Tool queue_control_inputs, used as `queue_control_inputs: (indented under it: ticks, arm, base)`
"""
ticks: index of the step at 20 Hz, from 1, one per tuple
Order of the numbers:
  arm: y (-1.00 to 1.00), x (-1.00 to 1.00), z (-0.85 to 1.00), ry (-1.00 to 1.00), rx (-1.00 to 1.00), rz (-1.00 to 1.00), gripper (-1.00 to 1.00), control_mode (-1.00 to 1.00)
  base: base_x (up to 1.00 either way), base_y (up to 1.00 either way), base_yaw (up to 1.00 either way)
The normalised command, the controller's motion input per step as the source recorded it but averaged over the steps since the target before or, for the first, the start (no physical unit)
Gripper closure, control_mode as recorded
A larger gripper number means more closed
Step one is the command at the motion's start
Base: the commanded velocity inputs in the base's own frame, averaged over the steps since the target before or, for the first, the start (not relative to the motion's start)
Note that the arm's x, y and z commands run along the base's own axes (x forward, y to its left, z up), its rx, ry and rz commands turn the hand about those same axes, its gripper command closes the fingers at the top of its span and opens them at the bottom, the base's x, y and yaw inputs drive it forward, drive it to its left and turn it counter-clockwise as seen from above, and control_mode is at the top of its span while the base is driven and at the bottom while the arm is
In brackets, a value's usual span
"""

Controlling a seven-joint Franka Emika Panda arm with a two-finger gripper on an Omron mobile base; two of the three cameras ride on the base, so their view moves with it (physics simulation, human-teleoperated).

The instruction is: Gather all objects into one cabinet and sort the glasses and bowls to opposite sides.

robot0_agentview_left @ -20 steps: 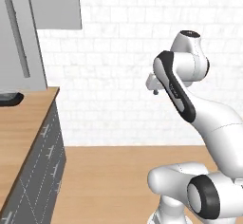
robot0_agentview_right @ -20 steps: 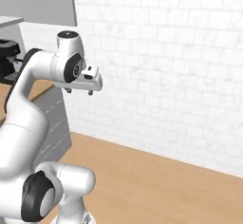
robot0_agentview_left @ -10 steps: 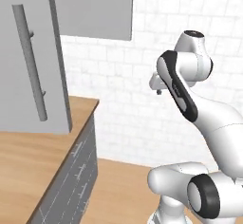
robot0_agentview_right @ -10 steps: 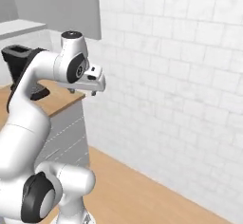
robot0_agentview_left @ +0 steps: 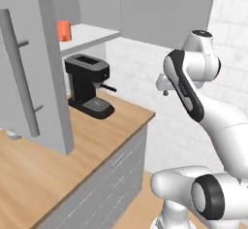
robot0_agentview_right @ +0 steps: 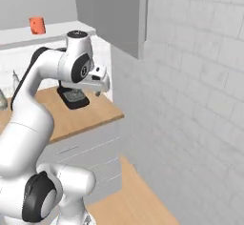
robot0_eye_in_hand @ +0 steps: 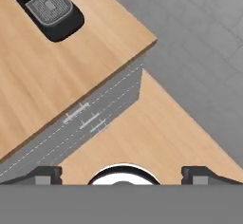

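Orange cup [robot0_agentview_left: 64, 30] stood alone on the open cabinet's white shelf [robot0_agentview_left: 89, 34]; the pincer [robot0_eye_in_hand: 121, 173] hung spread and empty.

One orange cup [robot0_agentview_left: 64, 30], one black coffee machine [robot0_agentview_left: 87, 86], one open cabinet [robot0_agentview_left: 92, 33].

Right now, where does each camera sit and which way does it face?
Left base view: behind the arm's left, facing the coffee machine, an orange cup on the cabinet shelf; arm at right.
Right base view: behind its right, facing the brick wall; arm at left, open claw.
Hand view: looking down on the counter corner and drawers.
All three share the coffee machine.
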Motion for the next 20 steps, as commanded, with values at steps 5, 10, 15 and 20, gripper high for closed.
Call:
queue_control_inputs:
  ticks: [5,10,15,20]
  arm:
    - [0.00,0.00,0.00,0.00,0.00,0.00,-1.00,1.00]
    - [0.00,0.00,0.00,0.00,0.00,0.00,-1.00,1.00]
    - [0.00,0.00,0.00,0.00,0.00,0.00,-1.00,1.00]
    - [0.00,0.00,0.00,0.00,0.00,0.00,-1.00,1.00]
  base:
    - [0.17,0.04,0.81]
    - [0.13,0.00,0.78]
    - [0.69,-0.21,0.54]
    - [0.15,-0.72,0.32]
